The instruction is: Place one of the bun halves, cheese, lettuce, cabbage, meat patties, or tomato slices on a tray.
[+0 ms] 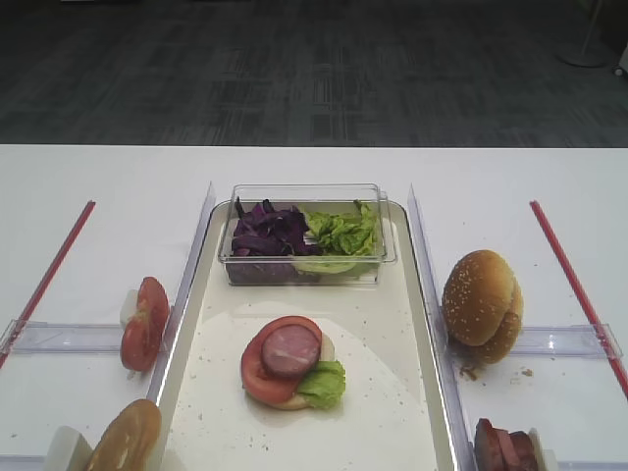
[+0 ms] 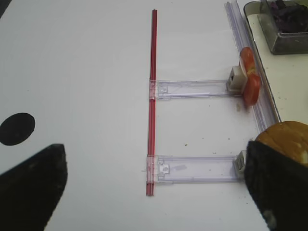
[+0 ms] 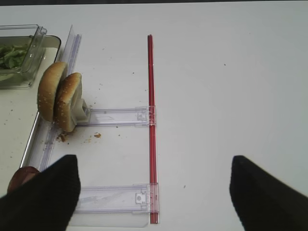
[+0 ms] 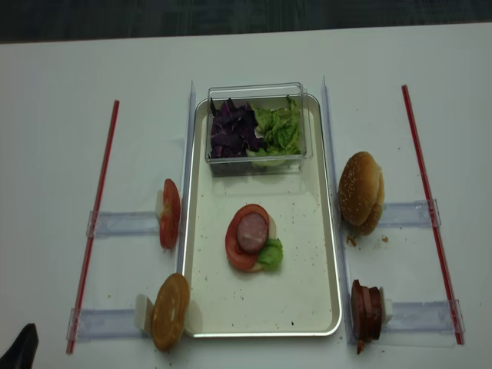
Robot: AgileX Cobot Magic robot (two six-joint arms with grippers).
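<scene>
Down the middle of the table lies the tray (image 4: 201,231), long and cream-white, set there so both arms can reach it. At its far end sits a clear box (image 1: 306,234) keeping cabbage (image 1: 265,234) and lettuce (image 1: 343,232) loose but contained. Near the tray's centre there's a stack — tomato slice (image 1: 261,368) under a meat patty (image 1: 290,350), lettuce leaf tucked at the edge, pale bun base barely showing beneath. Off the tray, spare items stand on edge in clear holders, presumably so fingers can pinch them: 2 bun halves (image 1: 481,304) on the right, more tomato slices (image 1: 143,324) on the left. The right gripper (image 3: 154,190) hangs spread wide, empty — the left gripper (image 2: 154,185) likewise gaping, nothing between its fingers.
</scene>
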